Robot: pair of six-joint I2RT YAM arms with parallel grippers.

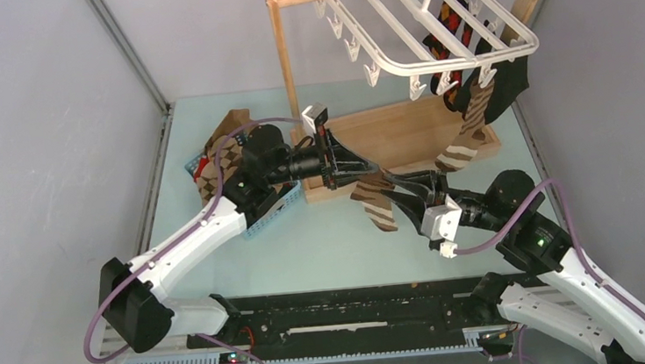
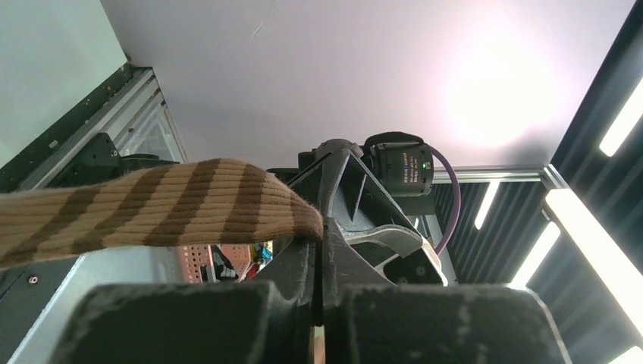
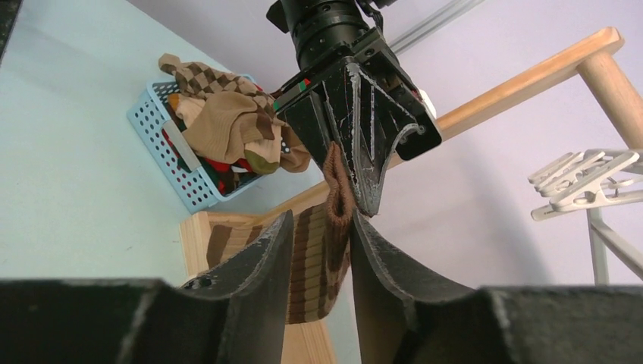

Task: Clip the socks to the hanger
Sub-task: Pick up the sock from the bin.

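Note:
A brown-and-tan striped sock (image 1: 377, 204) hangs over the table in front of the stand, its cuff pinched in my left gripper (image 1: 379, 171), which is shut on it. In the left wrist view the sock (image 2: 152, 205) runs left from the left gripper (image 2: 322, 231). My right gripper (image 3: 320, 220) has its fingers (image 3: 265, 254) on either side of the sock (image 3: 322, 265), just below the left gripper (image 3: 356, 152), jaws still apart. The white hanger (image 1: 393, 17) hangs from the wooden rail with a striped sock (image 1: 469, 130), a black sock (image 1: 504, 87) and a red-orange sock (image 1: 450, 23) clipped on.
A blue mesh basket (image 1: 267, 218) with several more socks (image 1: 220, 156) sits left of the stand, under my left arm. The wooden stand base (image 1: 411, 130) lies behind both grippers. Free white clips (image 3: 580, 182) dangle at the hanger's front edge.

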